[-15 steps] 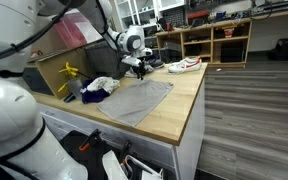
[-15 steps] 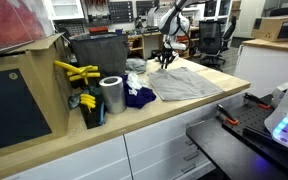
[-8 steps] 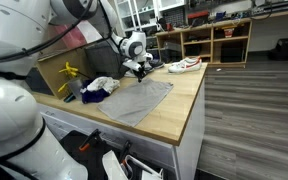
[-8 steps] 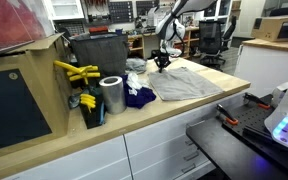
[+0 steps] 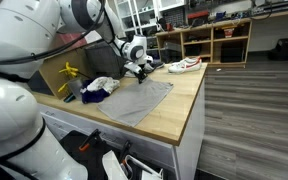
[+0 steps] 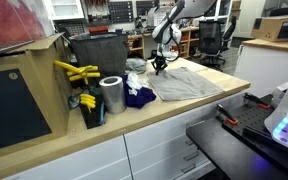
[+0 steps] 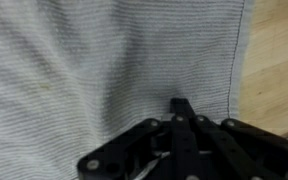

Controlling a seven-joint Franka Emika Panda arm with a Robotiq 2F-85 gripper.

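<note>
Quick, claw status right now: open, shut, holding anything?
Claw: closed, its tips pinching the flat grey ribbed cloth close to the cloth's edge.

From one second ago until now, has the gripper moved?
Yes. In an exterior view the gripper has shifted left, toward the black bin, and down onto the far edge of the grey cloth.

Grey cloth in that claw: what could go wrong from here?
1. The gripper is shut and seems to pinch only a little cloth near its hem, so the cloth may slip out when lifted.
2. The shoe lies close by on the counter; a careless swing might knock it.
</note>
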